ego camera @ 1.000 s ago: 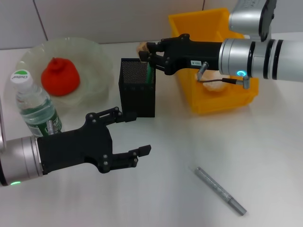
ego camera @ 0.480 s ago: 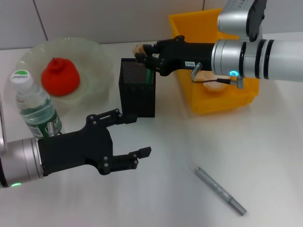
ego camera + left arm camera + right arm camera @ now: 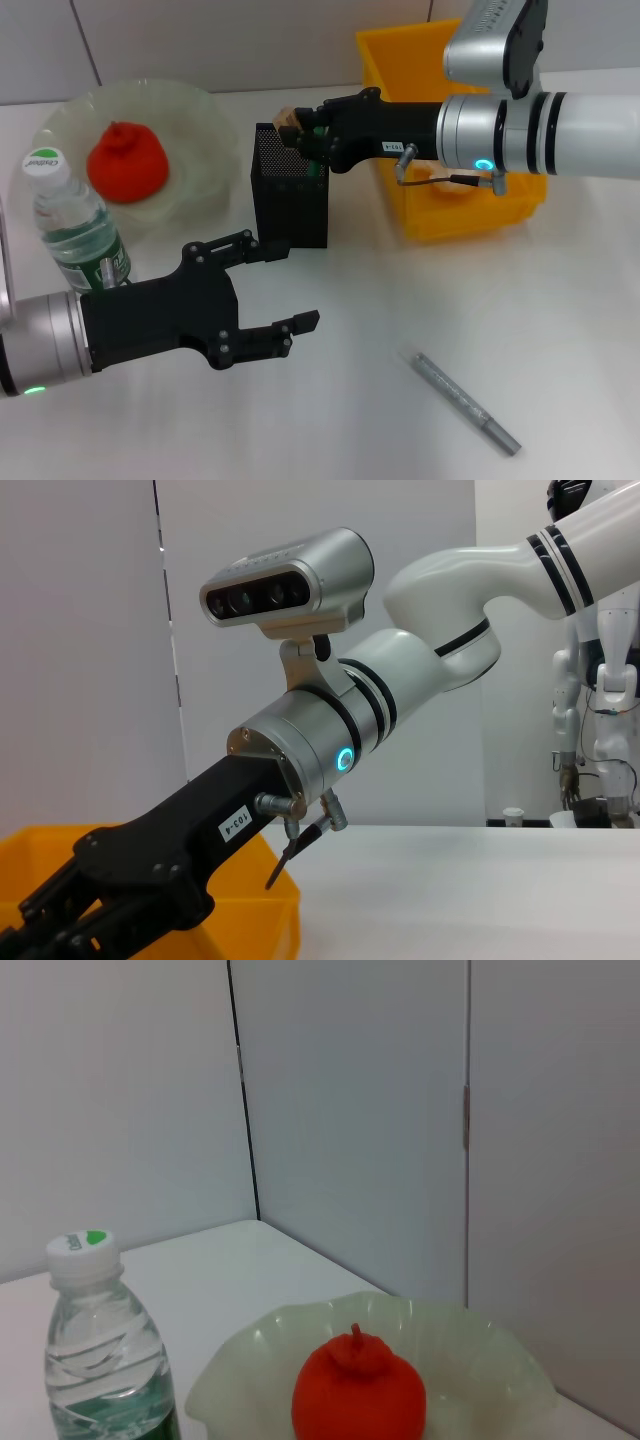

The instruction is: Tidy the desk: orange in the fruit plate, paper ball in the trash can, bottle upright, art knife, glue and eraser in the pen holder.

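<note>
R gripper (image 3: 300, 138) over rim of black mesh pen holder (image 3: 290, 200), fingers pinched on tan bit at tips, green item in holder. L gripper (image 3: 268, 290) spread wide, empty, low over table (image 3: 560, 330) in front of holder. Orange (image 3: 127, 160) in fruit plate (image 3: 190, 120); bottle (image 3: 72, 228) upright beside it. Grey art knife (image 3: 465, 402) flat on table, well apart. Yellow bin (image 3: 440, 50) behind R arm.

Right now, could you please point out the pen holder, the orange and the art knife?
pen holder (image 3: 290, 205), head view, front mesh wall.
orange (image 3: 127, 162), head view, middle of fruit.
art knife (image 3: 466, 403), head view, mid-shaft.
</note>
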`<action>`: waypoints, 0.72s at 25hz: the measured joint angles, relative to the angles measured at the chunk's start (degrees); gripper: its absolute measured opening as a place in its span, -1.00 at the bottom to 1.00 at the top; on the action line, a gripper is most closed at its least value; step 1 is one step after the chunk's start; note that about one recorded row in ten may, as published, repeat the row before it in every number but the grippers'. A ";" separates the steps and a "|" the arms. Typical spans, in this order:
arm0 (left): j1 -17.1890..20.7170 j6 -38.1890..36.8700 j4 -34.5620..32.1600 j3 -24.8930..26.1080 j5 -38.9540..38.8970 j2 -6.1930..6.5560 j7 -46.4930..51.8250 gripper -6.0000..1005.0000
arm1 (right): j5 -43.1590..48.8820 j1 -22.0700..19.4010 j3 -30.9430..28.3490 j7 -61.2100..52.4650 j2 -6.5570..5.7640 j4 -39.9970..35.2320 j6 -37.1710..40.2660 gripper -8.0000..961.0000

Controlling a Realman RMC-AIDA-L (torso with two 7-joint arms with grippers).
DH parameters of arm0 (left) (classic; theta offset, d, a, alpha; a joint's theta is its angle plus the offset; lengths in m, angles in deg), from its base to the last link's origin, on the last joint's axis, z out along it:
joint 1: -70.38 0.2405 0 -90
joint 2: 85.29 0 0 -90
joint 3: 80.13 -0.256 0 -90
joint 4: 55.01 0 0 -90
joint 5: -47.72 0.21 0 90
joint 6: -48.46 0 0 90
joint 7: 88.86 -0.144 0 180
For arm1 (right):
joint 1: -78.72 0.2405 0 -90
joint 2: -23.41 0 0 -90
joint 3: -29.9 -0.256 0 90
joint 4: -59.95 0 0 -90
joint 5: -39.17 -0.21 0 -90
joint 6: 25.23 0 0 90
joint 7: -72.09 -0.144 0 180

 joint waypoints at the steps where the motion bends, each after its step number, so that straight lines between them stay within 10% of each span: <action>1: 0.00 0.00 0.00 0.00 0.00 0.00 0.00 0.56 | 0.00 0.00 0.00 0.00 0.00 0.00 0.00 -0.20; 14: 0.01 -0.08 0.47 0.00 0.00 0.00 -0.09 0.56 | -0.39 -0.55 -0.19 1.36 0.05 -0.43 0.25 -0.18; 18: 0.01 -0.09 0.47 0.00 0.00 0.00 -0.09 0.56 | -0.42 -0.61 -0.31 1.61 0.08 -0.54 0.24 0.21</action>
